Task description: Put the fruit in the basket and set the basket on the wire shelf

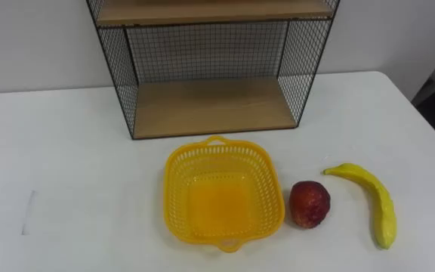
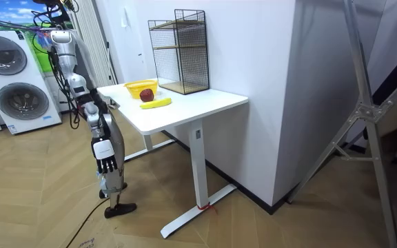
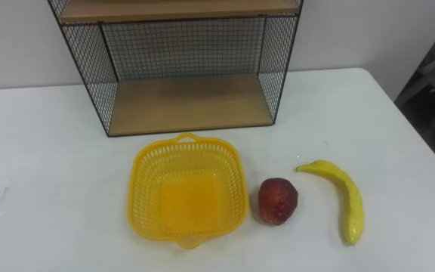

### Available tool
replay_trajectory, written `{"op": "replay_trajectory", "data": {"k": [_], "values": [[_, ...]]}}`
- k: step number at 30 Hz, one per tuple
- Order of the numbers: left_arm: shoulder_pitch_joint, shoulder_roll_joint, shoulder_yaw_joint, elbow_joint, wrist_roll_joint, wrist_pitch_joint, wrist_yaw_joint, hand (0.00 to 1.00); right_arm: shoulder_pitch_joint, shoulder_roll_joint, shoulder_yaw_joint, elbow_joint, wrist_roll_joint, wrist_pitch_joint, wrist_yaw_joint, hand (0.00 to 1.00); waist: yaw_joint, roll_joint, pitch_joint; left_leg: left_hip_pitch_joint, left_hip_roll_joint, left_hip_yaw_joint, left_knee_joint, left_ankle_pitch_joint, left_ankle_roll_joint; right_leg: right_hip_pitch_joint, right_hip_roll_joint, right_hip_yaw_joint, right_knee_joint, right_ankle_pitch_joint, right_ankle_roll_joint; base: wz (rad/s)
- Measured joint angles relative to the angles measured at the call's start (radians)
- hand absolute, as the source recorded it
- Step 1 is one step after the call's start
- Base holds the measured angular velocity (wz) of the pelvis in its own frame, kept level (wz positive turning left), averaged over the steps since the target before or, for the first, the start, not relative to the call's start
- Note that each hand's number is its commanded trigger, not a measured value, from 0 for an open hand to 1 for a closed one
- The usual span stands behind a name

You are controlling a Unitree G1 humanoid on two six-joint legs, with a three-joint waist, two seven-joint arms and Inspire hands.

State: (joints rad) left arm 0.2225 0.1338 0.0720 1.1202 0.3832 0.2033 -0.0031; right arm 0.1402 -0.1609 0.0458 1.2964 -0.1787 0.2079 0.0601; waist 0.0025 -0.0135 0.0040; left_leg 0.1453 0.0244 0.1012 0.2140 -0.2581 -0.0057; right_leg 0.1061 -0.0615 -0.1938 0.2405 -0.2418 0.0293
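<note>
Nothing is done yet: the basket (image 1: 223, 193) sits empty on the table (image 1: 66, 166) before the wire shelf (image 1: 210, 106), the apple (image 1: 310, 204) and banana (image 1: 376, 200) lie beside it, and the right hand (image 2: 105, 157) hangs, seemingly slack-fingered and empty, at the robot's side.

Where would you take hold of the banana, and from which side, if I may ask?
Probably the banana round its middle, from above and the right: it lies flat, lengthwise away from the robot, the red apple on its left.
</note>
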Motion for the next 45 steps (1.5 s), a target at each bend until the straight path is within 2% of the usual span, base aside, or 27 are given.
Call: {"op": "replay_trajectory", "data": {"k": [9, 14, 20, 23, 26, 27, 28, 29, 31, 34, 35, 36, 37, 38, 40, 43, 45], "values": [[0.004, 0.0, -0.002, 0.0, 0.0, 0.004, 0.0, 0.0, 0.001, 0.001, 0.011, 0.002, 0.001, 0.002, 0.026, 0.0, 0.0, 0.0, 0.0003, 0.002, -0.001, -0.01, -0.012, 0.0, 0.0, 0.001, 0.001, -0.002, -0.002, 0.0, 0.0, 0.02], [0.004, -0.002, -0.018, 0.003, -0.003, -0.001, 0.012, 0.0, -0.006, 0.0, 0.011, -0.009, 0.066, 0.001, 0.024, 0.0, 0.005, 0.0, 0.0003, -0.002, -0.001, -0.008, -0.009, 0.0, 0.0, -0.004, 0.002, 0.001, 0.002, 0.0, 0.0, 0.0], [0.017, -0.006, -0.006, 0.0, -0.002, -0.013, 0.015, 0.0, 0.013, 0.001, -0.023, -0.001, 0.308, 0.003, -0.035, 0.0, 0.003, 0.001, 0.0009, 0.0, 0.0, -0.003, -0.01, 0.0, 0.0, -0.001, 0.002, 0.0, 0.003, 0.0, 0.0, 0.0], [0.02, -0.009, -0.004, 0.0, -0.001, -0.013, 0.022, 0.0, 0.059, 0.001, -0.037, -0.002, 0.538, 0.003, -0.076, 0.0, 0.0, 0.002, 0.0013, 0.002, 0.001, 0.002, -0.011, 0.0, 0.0, 0.001, 0.003, 0.005, 0.002, 0.0, 0.0, -0.03], [0.039, -0.01, 0.063, 0.006, -0.005, -0.04, 0.022, 0.0, 0.099, 0.015, -0.159, 0.031, 0.809, 0.004, -0.111, 0.0, -0.015, 0.003, 0.0055, 0.016, 0.002, 0.004, -0.019, 0.0, 0.0, 0.016, 0.007, 0.014, 0.0, 0.0, 0.0, -0.02], [0.045, -0.01, 0.08, 0.005, -0.014, -0.046, 0.023, 0.0, 0.103, 0.015, -0.192, 0.031, 0.856, 0.003, -0.119, 0.0, -0.021, 0.004, 0.0064, 0.021, 0.002, 0.007, -0.021, 0.0, 0.0, 0.016, 0.008, 0.02, 0.001, 0.0, 0.0, -0.24], [0.06, -0.013, 0.114, 0.004, -0.037, -0.058, 0.029, 0.0, 0.102, 0.01, -0.284, 0.024, 0.982, -0.008, -0.139, 0.0, -0.027, 0.007, 0.0076, 0.032, 0.003, 0.023, -0.024, 0.0, 0.0, 0.012, 0.011, 0.041, -0.001, 0.0, 0.0, -0.3], [0.063, -0.015, 0.129, 0.003, -0.047, -0.059, 0.034, 0.0, 0.1, 0.008, -0.321, 0.017, 1.039, -0.019, -0.147, 0.0, -0.03, 0.008, 0.008, 0.035, 0.004, 0.032, -0.023, 0.0, 0.0, 0.011, 0.011, 0.048, -0.001, 0.0, -0.001, -0.33], [0.067, -0.013, 0.19, 0.002, -0.065, -0.068, 0.051, 0.0, 0.081, 0.008, -0.446, -0.007, 1.25, -0.072, -0.18, 0.0, -0.06, 0.004, 0.0076, 0.034, 0.003, 0.033, -0.029, -0.002, 0.002, 0.002, 0.011, 0.053, 0.004, -0.001, 0.0, -0.09], [0.085, -0.006, 0.207, -0.025, -0.087, -0.086, 0.067, 0.0, 0.068, 0.008, -0.561, -0.105, 1.413, -0.11, -0.222, 0.0, -0.09, -0.002, 0.0037, 0.016, 0.002, 0.03, -0.023, -0.002, 0.003, -0.011, 0.011, 0.048, 0.001, 0.006, 0.0, 0.0], [0.09, -0.004, 0.21, -0.031, -0.097, -0.091, 0.07, 0.0, 0.068, 0.008, -0.581, -0.125, 1.432, -0.12, -0.23, 0.0, -0.094, -0.008, -0.0003, 0.015, 0.002, 0.029, -0.023, -0.002, 0.003, -0.011, 0.011, 0.047, -0.001, 0.008, 0.0, 0.03], [0.098, -0.002, 0.229, -0.043, -0.103, -0.102, 0.079, 0.0, 0.065, 0.008, -0.619, -0.155, 1.455, -0.139, -0.249, 0.0, -0.105, -0.008, -0.0009, 0.011, 0.002, 0.026, -0.022, -0.002, 0.003, -0.012, 0.011, 0.044, -0.004, 0.008, 0.0, 0.05], [0.1, 0.0, 0.249, -0.047, -0.111, -0.106, 0.088, 0.0, 0.059, 0.007, -0.653, -0.181, 1.47, -0.156, -0.273, 0.0, -0.109, -0.018, -0.0081, 0.006, 0.002, 0.027, -0.021, -0.001, 0.003, -0.017, 0.011, 0.044, -0.003, 0.009, 0.0, 0.04], [0.1, 0.003, 0.264, -0.048, -0.116, -0.109, 0.095, 0.0, 0.059, 0.006, -0.689, -0.208, 1.469, -0.17, -0.304, 0.0, -0.111, -0.02, -0.0092, 0.005, 0.002, 0.027, -0.021, -0.001, 0.003, -0.017, 0.012, 0.046, -0.003, 0.01, -0.001, 0.0], [0.102, 0.006, 0.268, -0.05, -0.115, -0.109, 0.111, 0.0, 0.058, 0.004, -0.738, -0.26, 1.465, -0.181, -0.363, 0.0, -0.115, -0.034, -0.0148, 0.007, 0.001, 0.029, -0.022, -0.001, 0.002, -0.015, 0.012, 0.047, 0.003, 0.01, 0.0, 0.0], [0.117, 0.01, 0.274, -0.069, -0.11, -0.119, 0.12, 0.0, 0.052, 0.002, -0.811, -0.397, 1.434, -0.208, -0.482, 0.0, -0.131, -0.043, -0.0108, 0.004, 0.001, 0.032, -0.022, -0.001, 0.002, -0.017, 0.012, 0.051, 0.007, 0.01, 0.0, -0.05], [0.129, 0.011, 0.276, -0.1, -0.109, -0.123, 0.125, 0.0, 0.053, 0.0, -0.816, -0.509, 1.377, -0.239, -0.558, 0.0, -0.138, -0.052, -0.0102, -0.005, 0.001, 0.035, -0.018, -0.001, 0.003, -0.028, 0.012, 0.054, 0.012, 0.01, 0.0, -0.06]]}}
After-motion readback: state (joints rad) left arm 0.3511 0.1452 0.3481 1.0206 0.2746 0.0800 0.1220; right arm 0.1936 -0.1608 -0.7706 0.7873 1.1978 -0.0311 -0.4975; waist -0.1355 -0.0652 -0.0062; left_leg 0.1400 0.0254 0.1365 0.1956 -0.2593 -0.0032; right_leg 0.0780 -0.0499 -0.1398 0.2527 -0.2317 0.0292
